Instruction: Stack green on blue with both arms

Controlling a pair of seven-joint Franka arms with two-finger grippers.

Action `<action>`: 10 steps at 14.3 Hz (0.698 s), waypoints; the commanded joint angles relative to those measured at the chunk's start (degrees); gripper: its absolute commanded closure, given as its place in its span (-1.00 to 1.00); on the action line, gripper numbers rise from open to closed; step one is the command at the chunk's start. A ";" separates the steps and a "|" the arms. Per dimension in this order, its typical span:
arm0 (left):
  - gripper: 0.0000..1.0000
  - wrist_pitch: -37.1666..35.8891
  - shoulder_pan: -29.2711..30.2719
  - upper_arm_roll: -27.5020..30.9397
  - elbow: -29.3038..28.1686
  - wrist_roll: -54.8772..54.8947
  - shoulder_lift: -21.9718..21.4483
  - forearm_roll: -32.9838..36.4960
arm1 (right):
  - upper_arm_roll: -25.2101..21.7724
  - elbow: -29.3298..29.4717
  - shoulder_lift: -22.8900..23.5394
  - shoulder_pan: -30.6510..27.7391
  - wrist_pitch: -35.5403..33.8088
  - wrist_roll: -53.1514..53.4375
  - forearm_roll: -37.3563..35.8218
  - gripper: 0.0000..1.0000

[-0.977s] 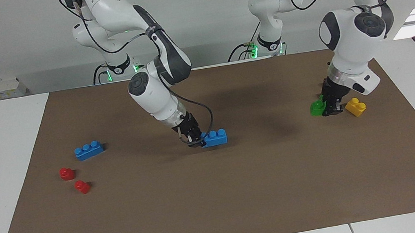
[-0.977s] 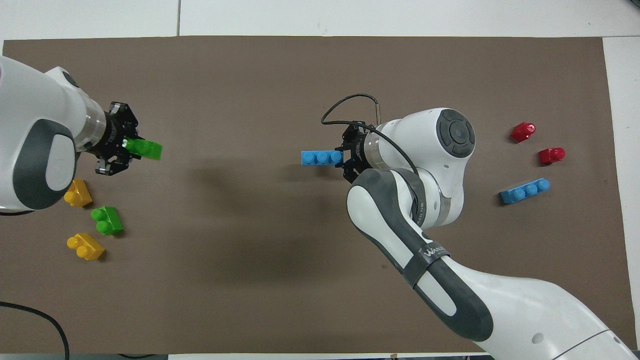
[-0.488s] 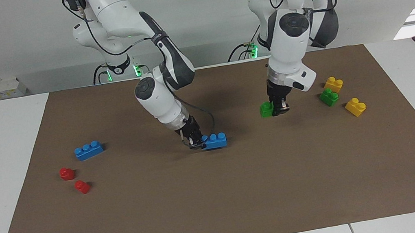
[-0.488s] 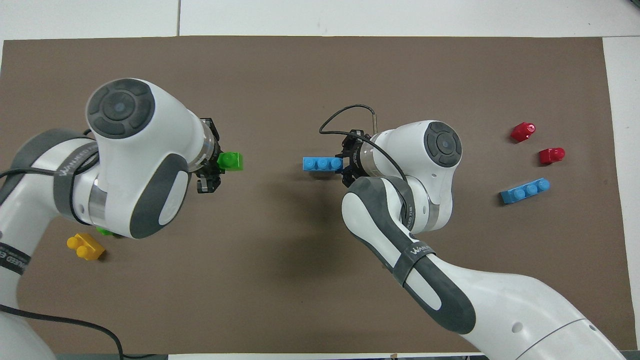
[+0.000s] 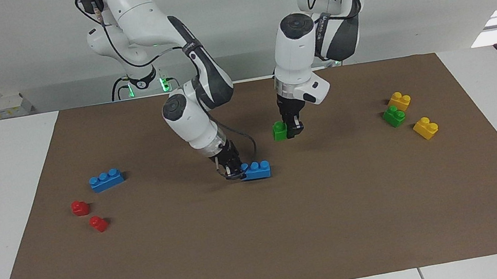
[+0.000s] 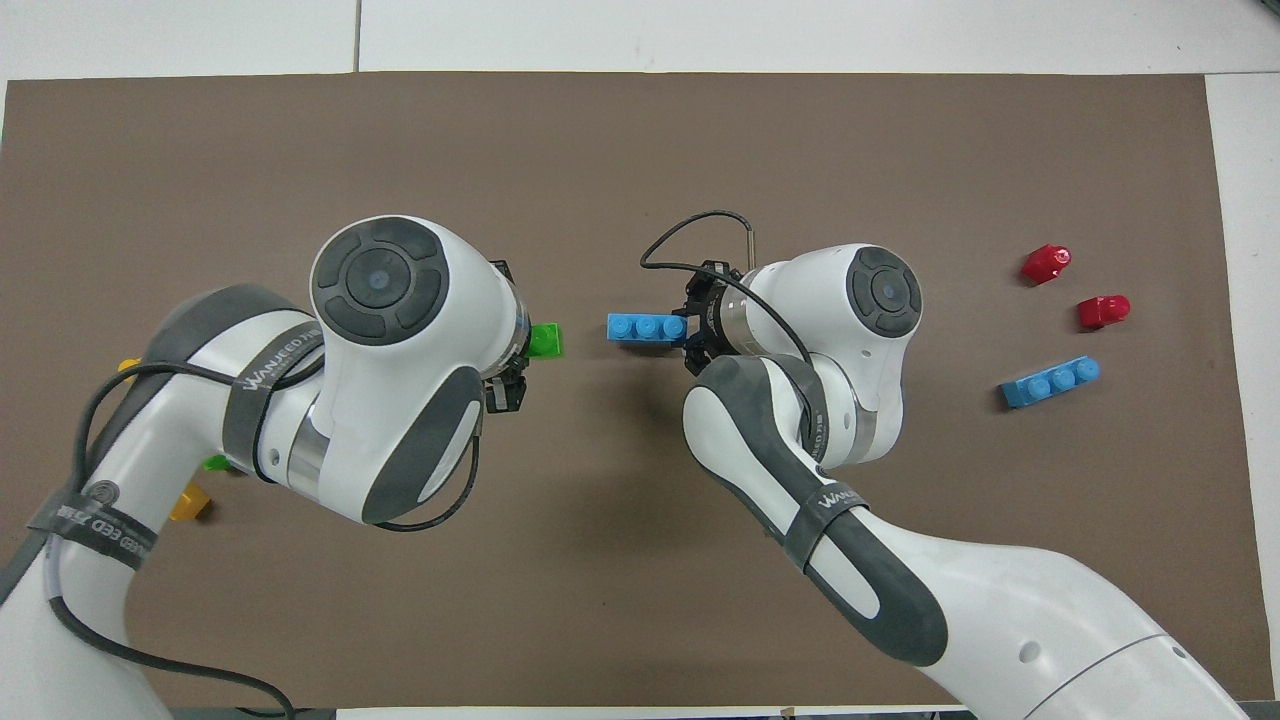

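Bricks sit in both hands near the middle of the brown mat (image 5: 292, 231) that covers the tabletop (image 5: 1, 196). The right hand (image 5: 232, 171) pinches one end of a blue brick (image 5: 256, 170), so the brick juts out sideways from the fingertips toward the left arm's end, studs up. It lies low over the mat; whether its underside touches the mat is hard to judge from the facing view. The left hand (image 5: 293, 129) hangs from a wrist that points almost straight down and is clamped on a green brick (image 5: 280, 131), which sticks out from the fingers toward the right arm's end, raised above the mat. In the overhead view the held green brick (image 6: 545, 340) and the held blue brick (image 6: 646, 326) face each other end to end with a small gap between them, not touching.

The other blue brick (image 5: 106, 179) lies on the mat toward the right arm's end, with two red bricks (image 5: 80, 207) (image 5: 99, 224) just beside it, farther from the robots. Toward the left arm's end a second green brick (image 5: 394, 116) rests between two yellow bricks (image 5: 399, 100) (image 5: 425, 128), all three close together and well apart from the left hand.
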 commanded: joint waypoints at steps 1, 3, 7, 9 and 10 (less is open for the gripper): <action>1.00 3.45 -2.73 1.06 -0.30 -3.12 2.17 1.32 | -0.09 -1.06 0.13 0.57 2.24 0.71 1.27 1.00; 1.00 4.34 -3.26 0.98 0.05 -4.00 3.06 1.85 | -0.09 -1.06 0.66 0.57 2.85 0.53 1.27 1.00; 1.00 4.69 -5.28 0.98 4.17 -6.99 8.41 2.81 | -0.09 -1.67 0.66 0.57 3.56 0.27 1.27 1.00; 1.00 4.78 -5.55 0.97 6.90 -8.48 11.05 2.90 | -0.09 -2.20 0.66 0.57 4.26 0.18 1.18 1.00; 1.00 4.78 -6.51 1.06 7.87 -9.36 12.28 2.90 | -0.09 -2.29 0.66 0.57 4.35 0.18 1.27 1.00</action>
